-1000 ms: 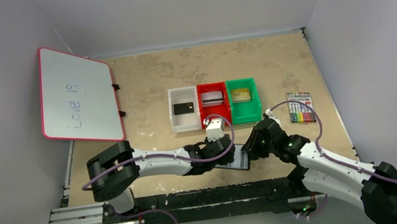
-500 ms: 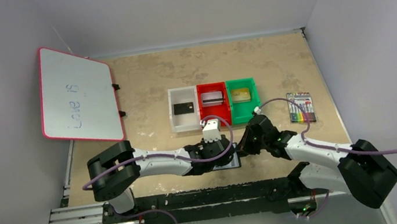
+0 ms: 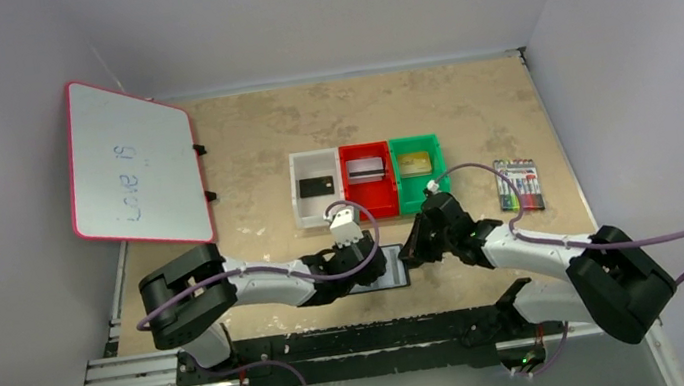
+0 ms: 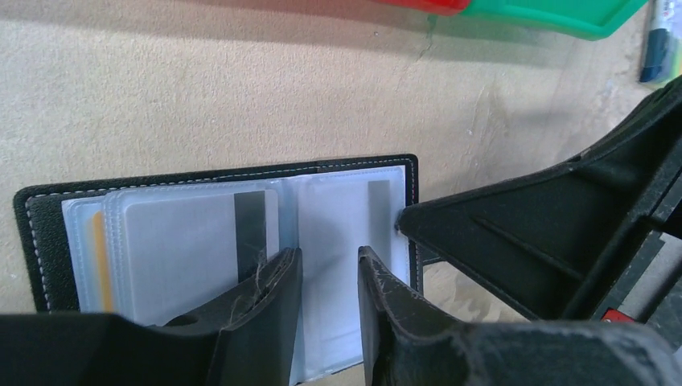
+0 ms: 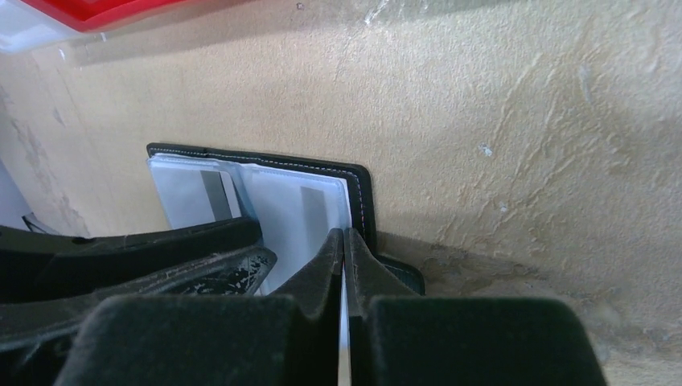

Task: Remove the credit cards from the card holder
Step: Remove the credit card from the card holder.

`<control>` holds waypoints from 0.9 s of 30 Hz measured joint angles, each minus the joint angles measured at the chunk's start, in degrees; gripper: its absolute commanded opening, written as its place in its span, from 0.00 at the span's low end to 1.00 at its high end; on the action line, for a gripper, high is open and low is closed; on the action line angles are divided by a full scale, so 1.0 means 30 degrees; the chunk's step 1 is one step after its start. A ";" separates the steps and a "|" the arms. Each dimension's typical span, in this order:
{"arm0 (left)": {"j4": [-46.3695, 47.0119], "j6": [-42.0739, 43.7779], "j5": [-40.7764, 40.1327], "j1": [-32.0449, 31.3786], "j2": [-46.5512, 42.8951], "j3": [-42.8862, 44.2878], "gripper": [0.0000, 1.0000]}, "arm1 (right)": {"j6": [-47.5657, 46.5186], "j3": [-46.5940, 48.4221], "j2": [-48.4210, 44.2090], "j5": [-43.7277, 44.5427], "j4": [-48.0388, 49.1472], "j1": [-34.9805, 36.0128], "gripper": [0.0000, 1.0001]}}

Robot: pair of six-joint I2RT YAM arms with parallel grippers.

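R end effector [image 5: 344, 241] slid left, clenched at card holder [image 4: 338, 201]; L end effector [image 4: 328, 261] parted atop.

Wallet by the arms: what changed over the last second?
The right gripper swung in leftward and shut at the wallet's right edge; the left gripper and wallet slid slightly left. The cards in the three bins, marker pack and whiteboard stayed put.

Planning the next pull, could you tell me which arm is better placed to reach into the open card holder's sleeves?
Probably the left: the left end effector sits open over the card holder's sleeves, while the right end effector is shut at its right edge.
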 measured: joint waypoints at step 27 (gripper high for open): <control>0.4029 -0.1333 0.1166 0.0437 -0.0270 -0.2280 0.15 | -0.1362 0.0597 -0.3373 0.0503 -0.2958 0.0007 0.32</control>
